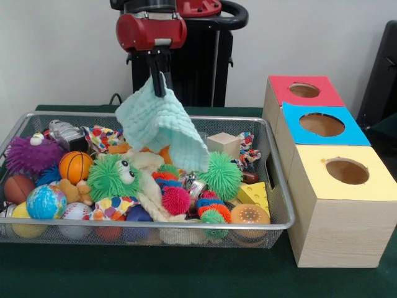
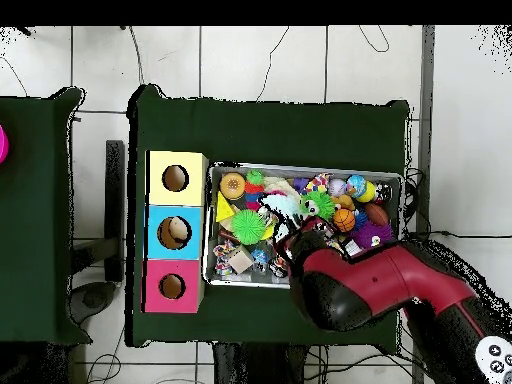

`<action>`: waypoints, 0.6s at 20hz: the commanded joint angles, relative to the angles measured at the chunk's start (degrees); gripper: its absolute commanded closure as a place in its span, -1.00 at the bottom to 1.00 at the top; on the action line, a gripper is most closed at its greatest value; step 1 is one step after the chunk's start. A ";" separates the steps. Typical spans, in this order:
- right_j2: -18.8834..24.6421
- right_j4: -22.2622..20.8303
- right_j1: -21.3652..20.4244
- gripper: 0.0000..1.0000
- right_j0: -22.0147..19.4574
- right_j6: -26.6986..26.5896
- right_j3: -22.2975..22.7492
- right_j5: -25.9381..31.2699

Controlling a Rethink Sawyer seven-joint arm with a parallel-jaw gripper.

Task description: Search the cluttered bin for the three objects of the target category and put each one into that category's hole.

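Green worktop felt fills the front of the shot, and right behind it sits the bin, that wide silver mesh basket crammed with toys. Going left to right in the front view: a purple spiky ball in the far-left corner, a mini basketball and a little globe ball just beside it, then a green fuzzy monster with googly eyes, a pink spiky ball, another green spiky ball, a plain wooden cube and a cheese wedge near the right wall. Hanging over the middle of the pile is a pale mint cloth, pinched by its top corner in the end effector, which looks clenched on the fabric; the cloth droops straight down with its lower edge about touching the toys. To the right of the bin stand three boxes, well clear of the arm: the yellow-topped box nearest, the blue-topped box in the middle, the red-topped box farthest back. So whichever hole the cloth belongs in, my guess is the carry runs sideways to the picture's right, with the dangling tail needing to clear the bin rim.
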 commanded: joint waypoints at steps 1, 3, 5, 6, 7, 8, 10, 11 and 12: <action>7.95 -1.83 2.11 1.00 -2.66 -21.86 -7.03 6.26; 8.47 -1.65 3.77 1.00 -3.64 -24.33 -8.69 7.85; 8.74 -1.69 4.72 1.00 -4.37 -25.50 -9.37 8.71; 8.73 -2.06 5.63 1.00 -4.92 -26.61 -9.78 9.00; 8.75 -2.03 5.95 1.00 -5.19 -27.08 -10.01 9.28; 8.59 -2.33 7.03 1.00 -5.72 -28.37 -10.50 9.61; 8.11 -2.63 8.54 1.00 -5.95 -30.02 -11.50 10.38; 7.97 -2.61 9.07 1.00 -6.11 -30.67 -11.86 10.70; 7.28 -3.09 9.96 1.00 -6.12 -31.35 -12.35 11.02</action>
